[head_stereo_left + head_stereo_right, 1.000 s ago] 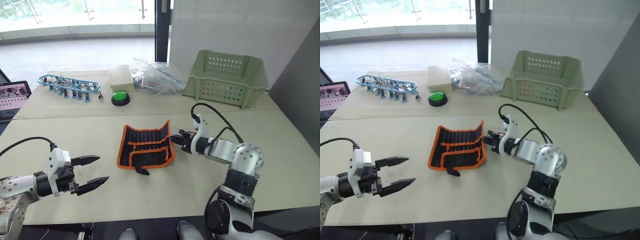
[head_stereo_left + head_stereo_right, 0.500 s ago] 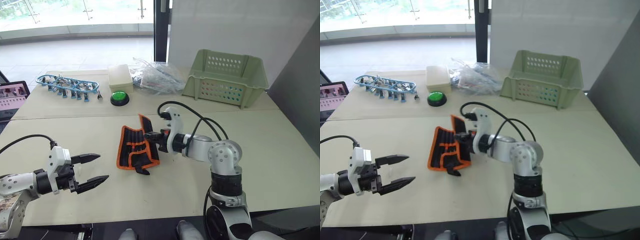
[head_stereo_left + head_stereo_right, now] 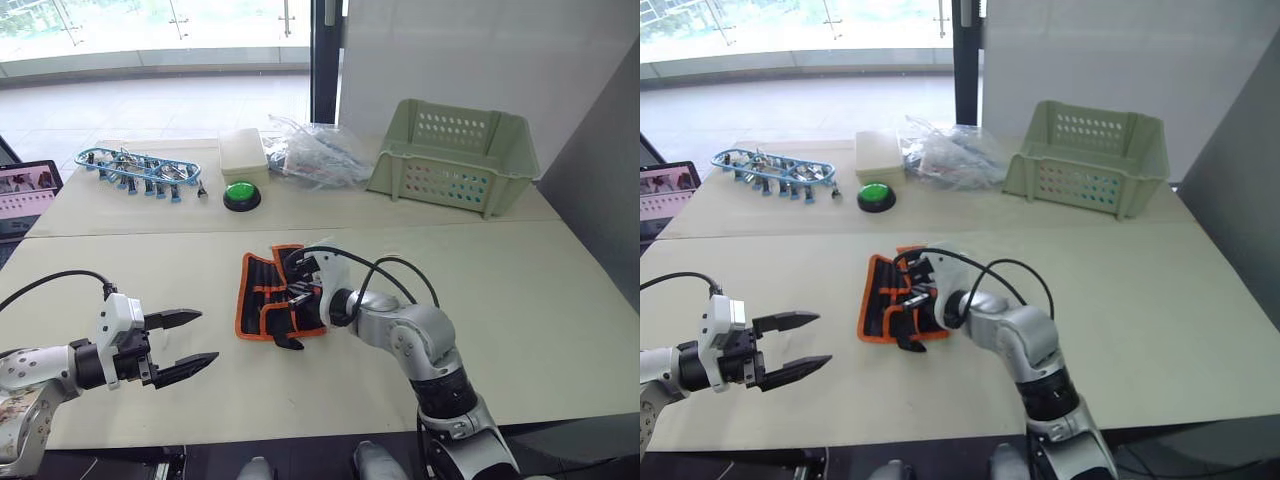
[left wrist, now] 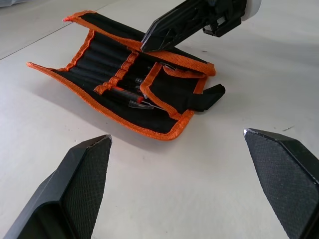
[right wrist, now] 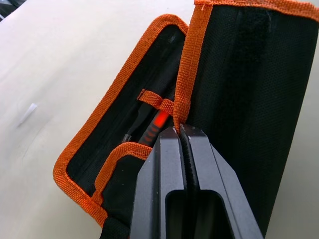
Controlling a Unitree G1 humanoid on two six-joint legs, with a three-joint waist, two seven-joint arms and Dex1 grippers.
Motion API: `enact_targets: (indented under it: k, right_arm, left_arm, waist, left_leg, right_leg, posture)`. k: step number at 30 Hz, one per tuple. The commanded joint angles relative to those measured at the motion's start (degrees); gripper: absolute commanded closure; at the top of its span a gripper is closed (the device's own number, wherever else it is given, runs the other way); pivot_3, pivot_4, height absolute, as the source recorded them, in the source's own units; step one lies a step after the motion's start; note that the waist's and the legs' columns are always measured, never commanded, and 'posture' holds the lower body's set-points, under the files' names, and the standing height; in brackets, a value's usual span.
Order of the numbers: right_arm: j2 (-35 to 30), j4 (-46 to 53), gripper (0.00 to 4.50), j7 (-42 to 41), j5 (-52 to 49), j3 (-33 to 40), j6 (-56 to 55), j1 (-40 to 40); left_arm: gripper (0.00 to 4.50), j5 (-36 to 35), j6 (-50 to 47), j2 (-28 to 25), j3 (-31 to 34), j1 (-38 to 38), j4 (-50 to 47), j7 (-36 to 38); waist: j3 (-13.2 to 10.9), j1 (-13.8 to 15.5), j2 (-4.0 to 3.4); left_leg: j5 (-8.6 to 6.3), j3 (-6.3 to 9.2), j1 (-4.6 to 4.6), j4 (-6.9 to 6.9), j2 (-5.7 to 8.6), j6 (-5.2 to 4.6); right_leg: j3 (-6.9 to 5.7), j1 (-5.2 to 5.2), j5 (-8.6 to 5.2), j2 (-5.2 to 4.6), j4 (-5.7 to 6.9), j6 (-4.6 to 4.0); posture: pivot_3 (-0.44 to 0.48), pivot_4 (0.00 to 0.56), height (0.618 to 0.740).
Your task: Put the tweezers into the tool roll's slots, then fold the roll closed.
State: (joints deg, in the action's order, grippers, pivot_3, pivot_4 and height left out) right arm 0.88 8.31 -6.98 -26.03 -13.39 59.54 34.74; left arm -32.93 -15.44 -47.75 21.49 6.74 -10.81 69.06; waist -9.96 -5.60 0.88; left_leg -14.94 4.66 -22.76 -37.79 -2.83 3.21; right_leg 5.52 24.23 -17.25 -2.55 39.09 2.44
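Observation:
The tool roll (image 3: 262, 296), black fabric with orange trim, lies in the middle of the table, its right flap folded over to the left. My right gripper (image 3: 301, 284) is shut on that flap's orange edge (image 5: 182, 107) and holds it above the roll's middle. The left half stays open, showing the slots (image 4: 107, 59). Slim tweezers (image 4: 133, 97) with a red mark sit in the slots under the raised flap. My left gripper (image 3: 188, 339) hovers open over the table to the roll's front left, with nothing between its fingers (image 4: 82, 172).
Along the table's far side stand a blue-framed rack of small tools (image 3: 135, 170), a white box (image 3: 242, 153), a green button (image 3: 241, 195), a clear plastic bag (image 3: 318, 155) and a pale green basket (image 3: 455, 155). A laptop (image 3: 25, 195) sits at the far left.
My right gripper has swung the roll's right flap up and leftward, from being held out to the right to being held over the middle. The left arm has barely moved.

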Motion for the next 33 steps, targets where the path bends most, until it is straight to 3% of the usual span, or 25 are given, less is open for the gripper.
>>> enact_targets:
  k: [1, 8, 9, 16, 19, 25, 28, 33]
  right_arm:
    - [1.75, -1.87, 4.49, 0.29, 1.66, 0.27, -2.32, -0.93]
    - [4.66, -8.47, 4.49, 1.05, 5.28, 1.24, -5.34, -1.77]
    - [4.54, -8.52, 3.92, 0.43, 5.30, 1.09, -5.24, -1.95]
    - [3.57, -4.01, 1.63, -2.56, 1.50, 6.33, -2.81, 0.75]
    - [1.53, -1.98, 1.63, -5.24, 0.36, 7.34, -3.01, 2.16]
    - [-6.46, -1.06, 1.63, -18.74, 1.15, 3.98, -13.23, 2.33]
    - [-9.09, -4.50, 2.43, -22.72, 4.43, 2.42, -20.08, 1.51]
    - [-11.58, -9.94, 4.17, -30.59, 7.43, 0.27, -31.88, 0.28]
  left_arm:
    - [0.00, -0.72, -0.54, -0.95, 1.12, 0.33, -1.72, -0.09]
    - [0.00, -0.92, -0.73, -0.96, 1.31, 0.75, -2.19, -0.05]
    - [0.00, -0.94, -0.83, -0.95, 1.32, 0.75, -2.29, -0.05]
    - [0.00, -0.94, -1.04, -0.84, 1.50, 0.77, -2.43, -0.13]
    - [0.00, -0.90, -0.95, -0.69, 1.48, 0.90, -2.45, -0.27]
    - [0.00, -1.82, -2.24, 0.36, 1.10, 0.48, -2.66, -2.07]
    - [0.00, -4.43, -6.74, 1.30, 0.97, -0.66, -3.45, -5.13]
    - [0.00, -8.79, -15.85, 4.82, 1.27, -3.02, -4.92, -14.60]
  waist:
    - [0.00, 0.01, 0.00]
    - [0.01, -0.09, 0.01]
    - [0.01, -0.08, 0.00]
    - [0.01, 0.34, 0.01]
    - [0.01, 0.38, 0.01]
    - [0.01, -0.01, 0.01]
    - [0.01, -0.21, 0.01]
    - [0.01, 0.21, 0.04]
  left_leg:
    - [0.00, 0.00, 0.01, 0.00, 0.00, 0.00]
    - [0.00, 0.00, 0.05, 0.00, 0.00, 0.00]
    - [0.00, 0.00, 0.07, 0.00, 0.00, 0.00]
    - [0.04, 0.00, 0.25, -0.02, 0.00, 0.06]
    - [0.05, 0.00, 0.22, -0.03, 0.00, 0.08]
    - [0.05, 0.00, 0.13, -0.02, 0.00, 0.08]
    - [0.05, 0.00, 0.14, -0.01, -0.01, 0.07]
    - [0.05, 0.00, 0.15, -0.06, 0.02, 0.08]
  right_leg:
    - [-0.01, 0.00, 0.00, 0.00, 0.01, 0.00]
    - [0.00, -0.02, 0.00, 0.01, 0.05, -0.01]
    - [0.00, -0.03, 0.01, 0.01, 0.06, -0.01]
    - [0.00, -0.23, 0.01, 0.00, 0.10, -0.01]
    - [0.00, -0.20, 0.01, 0.00, 0.10, -0.01]
    - [-0.01, -0.09, 0.01, 0.01, 0.10, -0.01]
    - [0.00, -0.06, 0.01, 0.03, 0.13, -0.02]
    - [0.00, -0.15, 0.01, -0.03, 0.12, -0.01]
  posture:
    - [0.000, 0.150, 0.713]
    - [0.000, 0.150, 0.713]
    - [0.000, 0.150, 0.713]
    - [0.000, 0.150, 0.713]
    - [0.000, 0.150, 0.713]
    - [0.000, 0.150, 0.713]
    - [0.000, 0.150, 0.713]
    - [0.000, 0.150, 0.713]
